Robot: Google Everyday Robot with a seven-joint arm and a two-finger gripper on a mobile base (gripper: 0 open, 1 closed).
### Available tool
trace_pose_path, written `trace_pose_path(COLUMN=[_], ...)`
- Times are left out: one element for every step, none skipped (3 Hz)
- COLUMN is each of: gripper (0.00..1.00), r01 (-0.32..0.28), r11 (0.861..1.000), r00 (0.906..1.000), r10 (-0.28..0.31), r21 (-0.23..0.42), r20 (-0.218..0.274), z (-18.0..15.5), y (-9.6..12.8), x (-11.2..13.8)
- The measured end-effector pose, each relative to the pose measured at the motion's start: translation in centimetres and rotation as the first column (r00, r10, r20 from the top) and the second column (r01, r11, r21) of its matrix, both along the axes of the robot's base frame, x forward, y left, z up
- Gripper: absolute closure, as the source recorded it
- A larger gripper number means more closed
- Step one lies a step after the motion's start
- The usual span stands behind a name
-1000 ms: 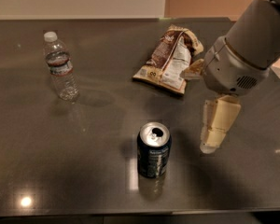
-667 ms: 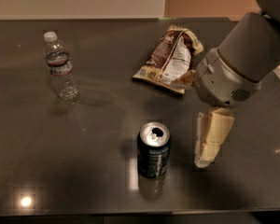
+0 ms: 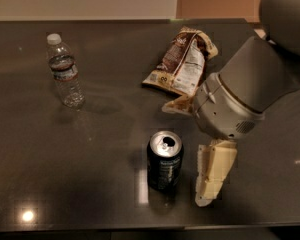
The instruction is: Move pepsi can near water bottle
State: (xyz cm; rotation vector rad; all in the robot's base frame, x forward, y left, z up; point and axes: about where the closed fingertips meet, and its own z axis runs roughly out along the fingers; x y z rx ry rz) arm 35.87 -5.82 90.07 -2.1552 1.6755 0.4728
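The pepsi can [image 3: 165, 160] stands upright on the dark table, front of centre, a dark navy can with an opened silver top. The water bottle [image 3: 65, 71] stands upright at the far left, clear with a white cap and a thin label band. My gripper [image 3: 207, 198] hangs from the grey arm [image 3: 240, 96] just right of the can, close beside it at about can height, with a narrow gap between them. It holds nothing that I can see.
A brown-and-white snack bag [image 3: 182, 64] lies behind the can, partly under my arm. The dark table [image 3: 90, 149] stretches between can and bottle. Its front edge runs just below the can.
My gripper has moved left and down towards the can, closing the gap beside it. The can, bottle and bag have not moved.
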Motion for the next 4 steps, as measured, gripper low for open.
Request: trace_pose_path(gripper=[0.00, 0.17, 0.41, 0.64], r01=[-0.025, -0.044, -0.056, -0.036], r11=[0.999, 0.998, 0.998, 0.999], r00=[0.9997, 0.9990, 0.9984, 0.9992], r10=[0.025, 0.044, 0.057, 0.037], r21=[0.027, 0.041, 0.041, 0.032], r20=[0.000, -0.003, -0.009, -0.012], z=[-0.1, -0.4, -0.8, -0.7], y=[1.2, 2.1, 2.5, 2.4], x=[-0.6, -0.8, -0.9, -0.3])
